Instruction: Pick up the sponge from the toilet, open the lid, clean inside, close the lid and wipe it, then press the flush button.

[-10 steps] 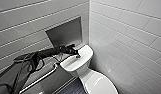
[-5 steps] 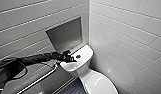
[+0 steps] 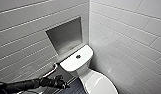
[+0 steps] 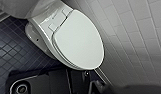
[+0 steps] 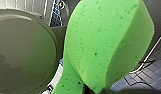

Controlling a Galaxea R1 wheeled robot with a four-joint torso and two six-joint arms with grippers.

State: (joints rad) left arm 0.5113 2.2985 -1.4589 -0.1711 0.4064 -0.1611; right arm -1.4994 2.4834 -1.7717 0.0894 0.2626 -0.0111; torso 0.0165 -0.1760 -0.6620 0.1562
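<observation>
The white toilet [image 3: 84, 75] stands in the corner with its lid [image 3: 98, 83] down; from the left wrist camera the lid [image 4: 78, 42] lies flat over the bowl. The small round flush button [image 3: 78, 56] sits in the middle of the tank top. My left gripper [image 3: 63, 84] is shut and empty, hanging low to the left of the bowl, apart from the toilet. The bright green sponge [image 5: 103, 42] looms close to the right wrist camera, bent and pinched, with my right gripper shut on it.
A recessed niche [image 3: 66, 37] is set in the tiled wall above the tank, and a grab bar [image 3: 49, 72] runs beside it. A tiled side wall [image 3: 126, 50] stands close on the toilet's right. The floor [image 4: 13, 50] is dark blue mosaic.
My left arm has dropped from the tank top by the flush button down and to the left, beside the bowl. The toilet has not moved.
</observation>
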